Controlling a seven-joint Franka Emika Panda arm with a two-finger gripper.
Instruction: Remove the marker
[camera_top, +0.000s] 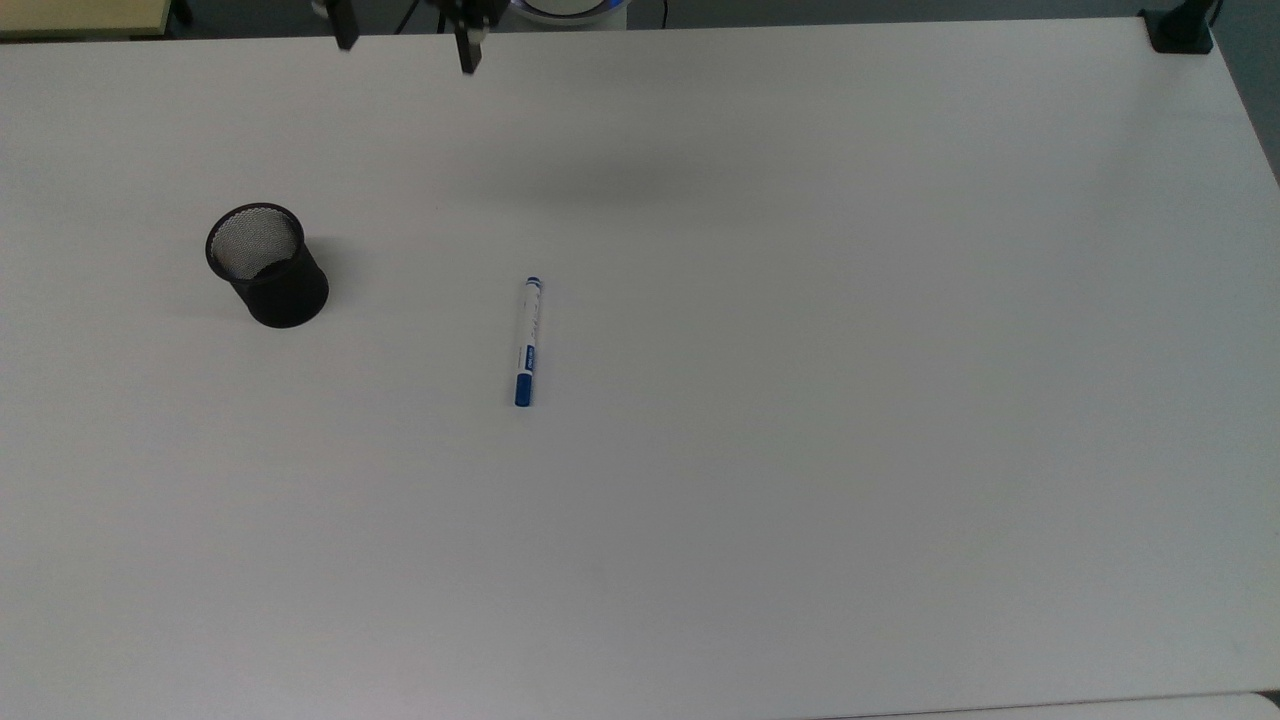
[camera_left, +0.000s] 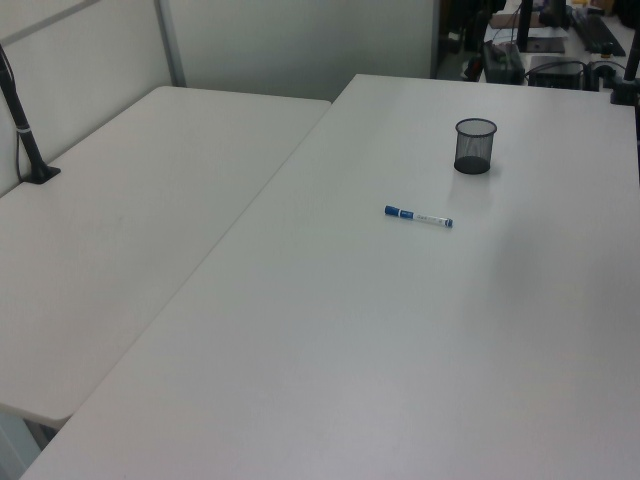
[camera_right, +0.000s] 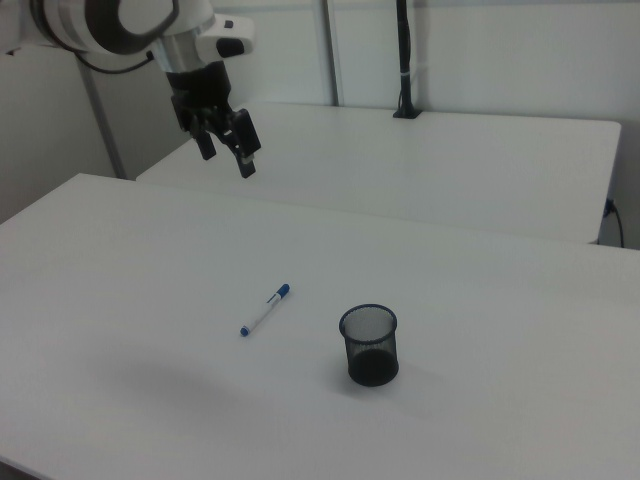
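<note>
- Table (camera_top: 800, 500): a plain white top. Its bare surface lies nearest in the right view, and it carries only two objects.
- Marker (camera_top: 526, 342): white barrel, blue cap, blue end. It lies flat on the table, out in the open. In the top view it runs nearly up and down the picture with the larger blue part at the lower end. Nothing touches it.
- Black mesh cup (camera_top: 266, 264): it stands upright with its mouth open, well apart from the marker, towards the top view's left. Its interior appears empty.
- Gripper (camera_right: 222, 138): it hangs high above the table, well apart from both objects and beyond the marker in the right view. Its two fingers stand apart with nothing between them. In the top view the fingertips (camera_top: 467, 52) sit at the upper edge.
- Judgement of state: the marker is out of the cup and rests free, so the removal appears complete and the arm appears clear of the work.
- Judgement of good practice: the retreat should stay high and away from the cup, since a light mesh cup would tip easily. The marker could roll if nudged. No further descent seems called for.
</note>
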